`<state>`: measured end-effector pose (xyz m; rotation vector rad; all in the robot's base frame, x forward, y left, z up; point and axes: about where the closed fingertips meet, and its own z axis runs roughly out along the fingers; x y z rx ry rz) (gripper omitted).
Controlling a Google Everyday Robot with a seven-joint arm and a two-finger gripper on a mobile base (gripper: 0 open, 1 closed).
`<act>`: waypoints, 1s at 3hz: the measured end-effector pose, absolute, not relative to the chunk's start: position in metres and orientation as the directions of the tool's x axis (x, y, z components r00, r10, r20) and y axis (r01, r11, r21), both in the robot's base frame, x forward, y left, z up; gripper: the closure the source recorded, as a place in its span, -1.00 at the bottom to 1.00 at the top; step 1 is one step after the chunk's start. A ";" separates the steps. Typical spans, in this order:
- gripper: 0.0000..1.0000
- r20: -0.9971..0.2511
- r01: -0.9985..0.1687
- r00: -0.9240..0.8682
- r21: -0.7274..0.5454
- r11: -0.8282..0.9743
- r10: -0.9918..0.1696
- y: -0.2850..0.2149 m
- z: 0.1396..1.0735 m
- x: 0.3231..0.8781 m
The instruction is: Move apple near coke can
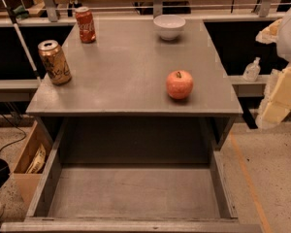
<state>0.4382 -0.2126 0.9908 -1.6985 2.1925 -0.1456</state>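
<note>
Grey worktop (126,72), seen from its front edge and from above. Coke can (85,25) stands upright at the far left, long axis vertical, silver top up, white script facing the camera; taken here as the reference. Apple (179,84) sits well apart from the coke can, across the worktop toward the near right, close to the front edge. It rests on its base with the short dark stem pointing up, so its stem-to-base axis is about vertical; the body is round with no marked long side, reddish-orange, a small dark shadow under it. Nothing touches it. Gold-tan can (54,62) stands upright nearer the camera than the coke can and a little left of it, by the left edge, open top up, dark markings to the front. White bowl (169,26) stands mouth up to the right of the coke can, along the same far edge, clear of it. Hand (280,97) hangs off the worktop, far to the right of the coke can and lower in the view, out past the right edge and beyond the apple, touching nothing on the surface; it is released, wide open. Open drawer (136,193) juts out under the front edge, far in front of the coke can. Small clear bottle (252,70) stands on a ledge just off the right side.
</note>
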 end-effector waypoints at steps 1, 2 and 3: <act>-1.00 -0.220 -0.915 -0.211 -0.298 0.271 -0.953 -0.213 0.991 0.438; -1.00 -0.294 -0.892 -0.222 -0.323 0.315 -0.930 -0.209 0.989 0.446; -1.00 -0.483 -0.849 -0.236 -0.319 0.421 -0.843 -0.219 0.969 0.471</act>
